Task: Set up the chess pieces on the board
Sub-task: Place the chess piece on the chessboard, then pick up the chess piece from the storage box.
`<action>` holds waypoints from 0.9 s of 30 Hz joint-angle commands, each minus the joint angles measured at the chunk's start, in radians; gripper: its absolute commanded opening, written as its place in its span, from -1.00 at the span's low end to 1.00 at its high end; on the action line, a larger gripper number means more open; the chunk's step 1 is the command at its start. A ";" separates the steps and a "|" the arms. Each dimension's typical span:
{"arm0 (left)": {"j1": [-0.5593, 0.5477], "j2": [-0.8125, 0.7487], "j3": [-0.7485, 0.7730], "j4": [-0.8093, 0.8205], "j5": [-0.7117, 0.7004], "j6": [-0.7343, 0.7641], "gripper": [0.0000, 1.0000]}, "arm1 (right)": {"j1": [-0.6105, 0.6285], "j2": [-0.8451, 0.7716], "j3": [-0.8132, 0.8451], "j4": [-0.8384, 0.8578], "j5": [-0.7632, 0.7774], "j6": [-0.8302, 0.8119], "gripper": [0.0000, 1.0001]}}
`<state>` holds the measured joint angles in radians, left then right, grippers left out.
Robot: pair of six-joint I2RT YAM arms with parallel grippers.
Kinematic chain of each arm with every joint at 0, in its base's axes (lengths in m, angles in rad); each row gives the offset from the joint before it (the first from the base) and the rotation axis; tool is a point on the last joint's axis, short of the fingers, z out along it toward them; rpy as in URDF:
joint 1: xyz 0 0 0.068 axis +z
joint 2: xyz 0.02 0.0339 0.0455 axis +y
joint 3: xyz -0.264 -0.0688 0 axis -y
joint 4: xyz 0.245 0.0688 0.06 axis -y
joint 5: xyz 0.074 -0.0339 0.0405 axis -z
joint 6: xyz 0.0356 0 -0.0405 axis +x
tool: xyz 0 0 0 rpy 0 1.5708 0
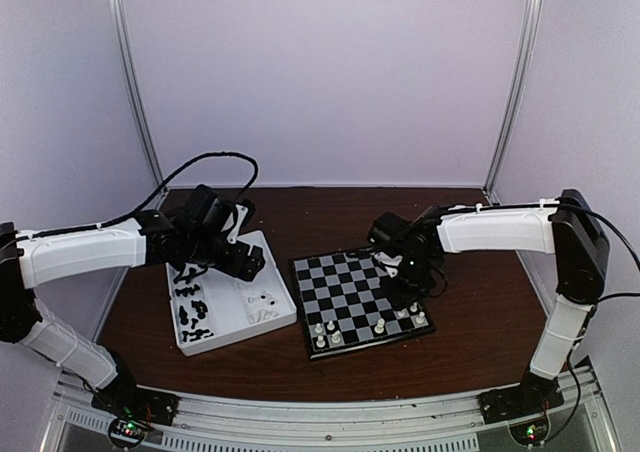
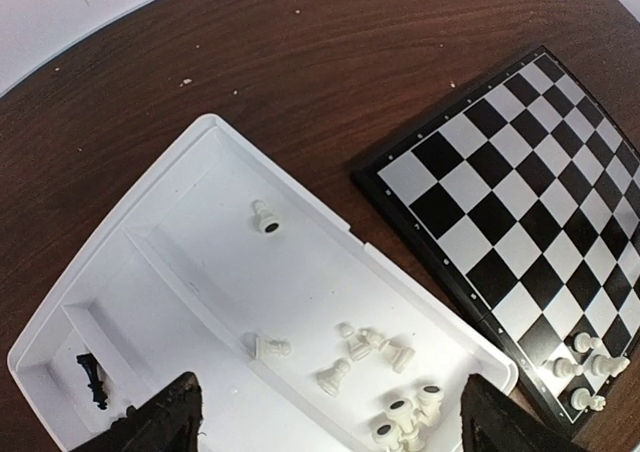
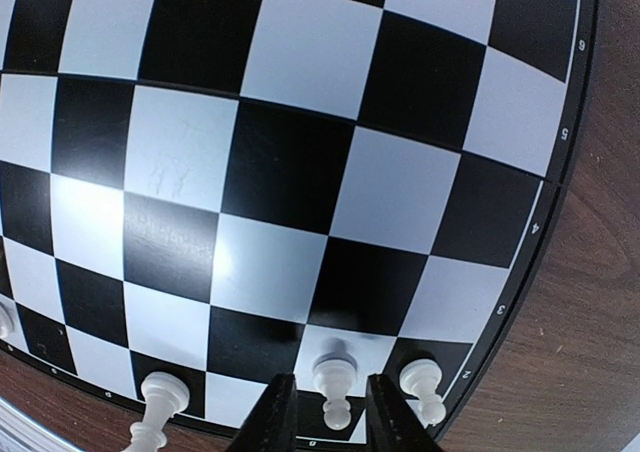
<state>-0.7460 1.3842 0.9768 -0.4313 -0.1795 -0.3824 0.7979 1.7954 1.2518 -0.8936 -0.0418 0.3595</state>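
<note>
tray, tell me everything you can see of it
A white, smooth, plastic-looking tray, rectangular with rounded corners and a raised rim. Low ridges split it into one large compartment and narrower ones. It lies flat on the brown table, just left of the board; whether they touch is unclear. Loose white pieces lie in the large compartment and black pieces in the narrow ones. The left claw hangs open above it.

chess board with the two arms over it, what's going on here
The right gripper is at the board's near edge, jaws slightly parted around a white piece standing on a square. A few other white pieces stand along that edge. The left gripper hangs open and empty over the white tray, where more white pieces and the black pieces lie.
</note>
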 commanded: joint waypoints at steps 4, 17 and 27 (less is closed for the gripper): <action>0.059 0.053 0.044 -0.043 0.009 -0.059 0.43 | -0.005 -0.076 -0.004 0.031 0.035 -0.012 -0.44; 0.168 0.357 0.258 -0.182 0.043 -0.089 0.07 | -0.002 -0.274 -0.074 0.172 0.016 0.007 -0.43; 0.168 0.492 0.389 -0.180 0.059 -0.179 -0.01 | -0.003 -0.301 -0.099 0.193 0.017 0.003 -0.43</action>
<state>-0.5804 1.8439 1.3102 -0.6071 -0.1299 -0.5007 0.7979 1.5185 1.1736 -0.7238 -0.0395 0.3645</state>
